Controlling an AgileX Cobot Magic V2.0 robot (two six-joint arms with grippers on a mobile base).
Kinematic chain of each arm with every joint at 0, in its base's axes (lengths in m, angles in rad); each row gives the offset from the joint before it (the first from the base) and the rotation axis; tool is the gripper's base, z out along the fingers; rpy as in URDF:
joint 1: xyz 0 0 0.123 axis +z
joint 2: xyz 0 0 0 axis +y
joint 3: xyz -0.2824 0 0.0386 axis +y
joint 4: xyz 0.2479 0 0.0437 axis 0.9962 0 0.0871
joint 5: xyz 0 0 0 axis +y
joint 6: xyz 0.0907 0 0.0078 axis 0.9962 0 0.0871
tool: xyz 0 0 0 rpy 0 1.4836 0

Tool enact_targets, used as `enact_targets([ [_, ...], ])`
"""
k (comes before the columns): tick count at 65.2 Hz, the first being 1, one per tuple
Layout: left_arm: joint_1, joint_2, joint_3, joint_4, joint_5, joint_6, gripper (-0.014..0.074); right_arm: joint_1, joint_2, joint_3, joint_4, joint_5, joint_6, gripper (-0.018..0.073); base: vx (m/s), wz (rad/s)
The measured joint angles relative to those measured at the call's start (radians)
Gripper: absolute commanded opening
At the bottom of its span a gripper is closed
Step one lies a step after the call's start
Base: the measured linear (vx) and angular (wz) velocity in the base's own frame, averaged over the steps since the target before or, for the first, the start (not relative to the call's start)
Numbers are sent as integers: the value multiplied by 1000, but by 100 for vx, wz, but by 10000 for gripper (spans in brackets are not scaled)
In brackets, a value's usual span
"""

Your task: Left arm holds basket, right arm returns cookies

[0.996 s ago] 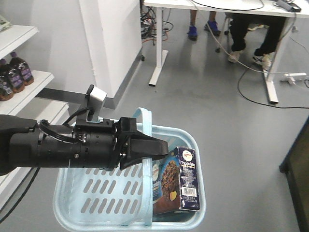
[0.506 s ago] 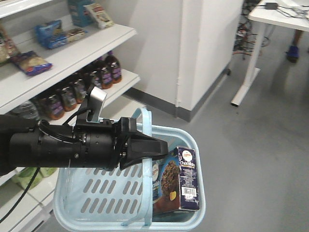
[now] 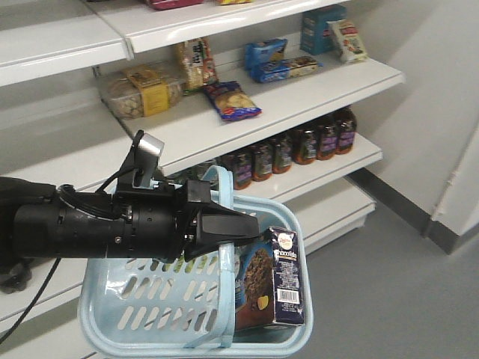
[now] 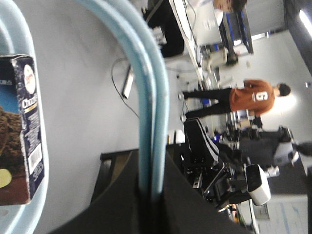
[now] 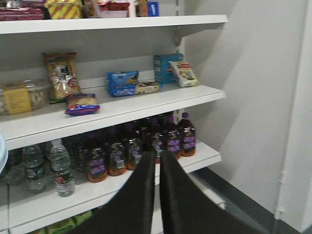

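Even, diffuse indoor light fills the front view: white shelves [image 3: 314,88] bright, soft shadow under each board, the left arm [image 3: 90,228] a near-featureless black. In the left wrist view the close basket handle [image 4: 148,87] is blurred, and the upper right corner washes out in glare. The right wrist view is soft throughout, its right claw [image 5: 157,158] dark and unfocused at bottom centre.

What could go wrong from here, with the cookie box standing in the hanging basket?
The basket hangs only by its handle in the left gripper, and the cookies stand at one end, so it may tilt or swing. The box stands close beside the handle, so the right gripper, now shut, may snag there. The shelf bottles look near the basket.
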Motion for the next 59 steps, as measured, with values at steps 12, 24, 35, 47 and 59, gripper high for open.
enact_targets([
  [12,0,0,0,0,1,0,-3,0,0,0,0,0,0,-11,20,67],
  [24,0,0,0,0,0,0,-3,0,0,0,0,0,0,-11,19,71],
  [35,0,0,0,0,-1,0,-3,0,0,0,0,0,0,-11,18,54],
  [47,0,0,0,0,-1,0,-3,0,0,0,0,0,0,-11,16,31],
  [59,0,0,0,0,-1,0,-3,0,0,0,0,0,0,-11,16,18],
])
